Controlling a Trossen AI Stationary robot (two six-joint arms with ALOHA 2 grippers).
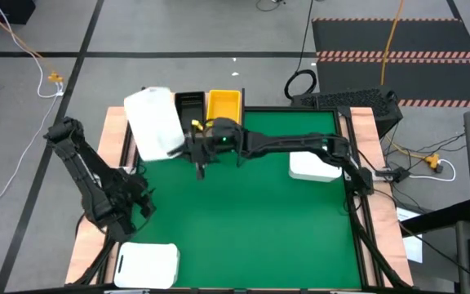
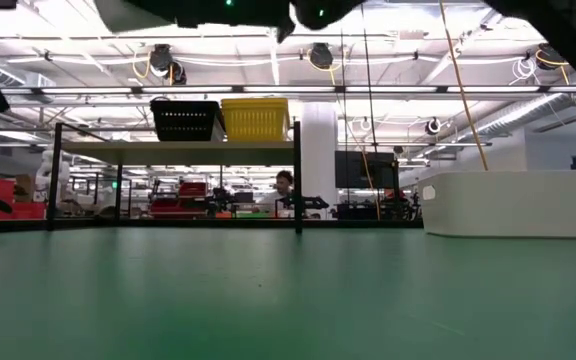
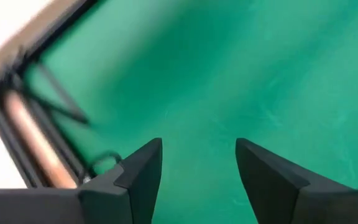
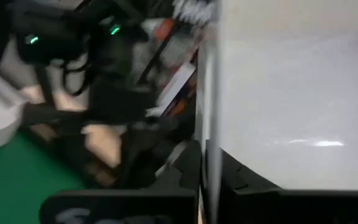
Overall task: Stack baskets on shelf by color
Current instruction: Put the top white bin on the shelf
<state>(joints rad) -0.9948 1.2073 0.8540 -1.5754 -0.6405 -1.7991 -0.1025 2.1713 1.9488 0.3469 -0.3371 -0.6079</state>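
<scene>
The shelf point(image 2: 173, 151) stands at the far edge of the surface, toward its left corner. On it sit a black basket point(image 2: 186, 120) and, touching it on the right, a yellow basket point(image 2: 256, 118); whether either is a stack of several I cannot tell, though the high view suggests nested rims. The space at the shelf's left end is what the white ones would fill.

The right hand point(image 1: 196, 147) is out over the shelf's left part, its fingers pressed together on the wall of a white basket point(image 1: 153, 122), which hangs tilted above that end of the shelf and is not yet set down. The right wrist view shows that thin white wall pinched between the two dark fingers point(image 4: 188, 171).

Two more white baskets wait on the green mat point(image 1: 251, 220): one near the right edge point(image 1: 314, 167), one at the near-left corner point(image 1: 147, 265).

The left hand point(image 3: 197, 168) hovers low over the mat near the left edge, fingers spread, holding nothing.

By my judgement black and yellow are done; white is just starting, with one being placed and two left.
</scene>
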